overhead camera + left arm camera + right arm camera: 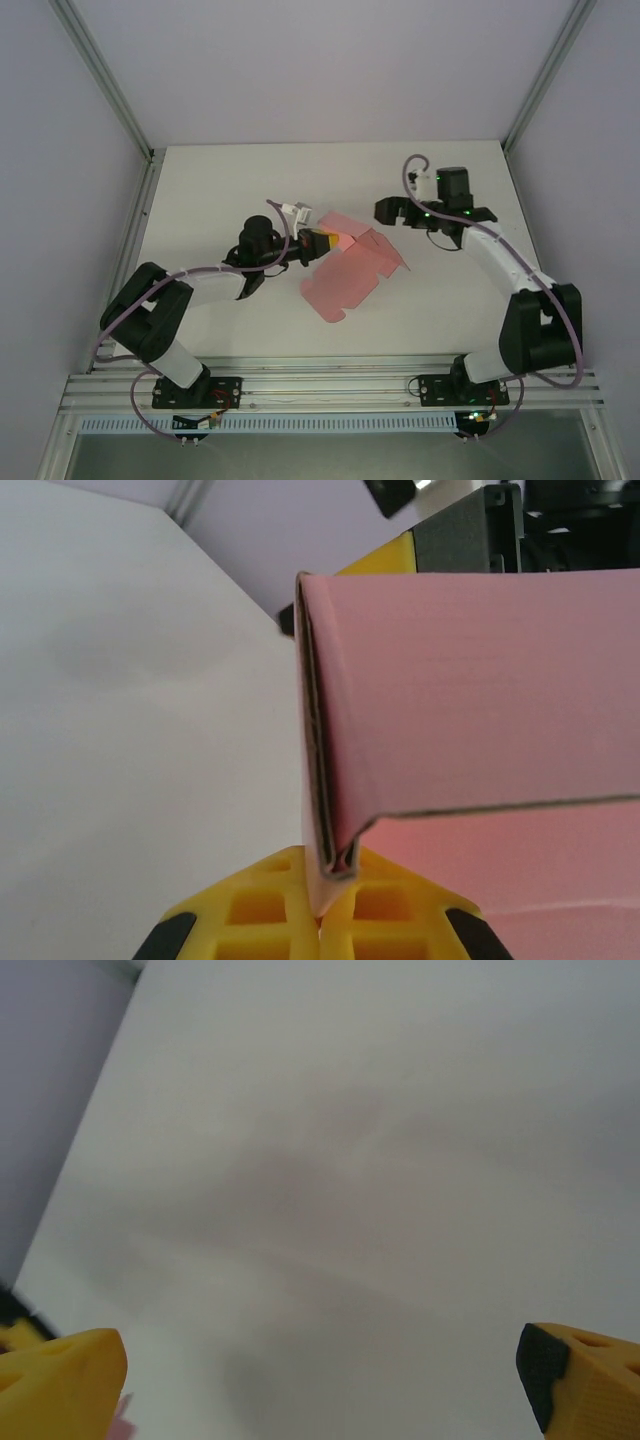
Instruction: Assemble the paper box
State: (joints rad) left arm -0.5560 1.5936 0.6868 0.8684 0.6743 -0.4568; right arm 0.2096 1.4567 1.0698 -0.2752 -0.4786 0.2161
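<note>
Left wrist view is showing the left pincer (322, 908) pinching a folded edge of the pink thin-card paper box (480, 700), which is lying mid-way across the white desk (220, 190). The right pincer (320, 1385), hanging spread, would probably best be bracing the flat panel.

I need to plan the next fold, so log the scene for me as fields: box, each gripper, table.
paper box: pink card sheet, partly folded, one panel doubled over, not yet a closed box
left gripper: shut on the paper box's folded edge
right gripper: open, over bare table, apart from the paper box
table: white, paper box near its middle
</note>
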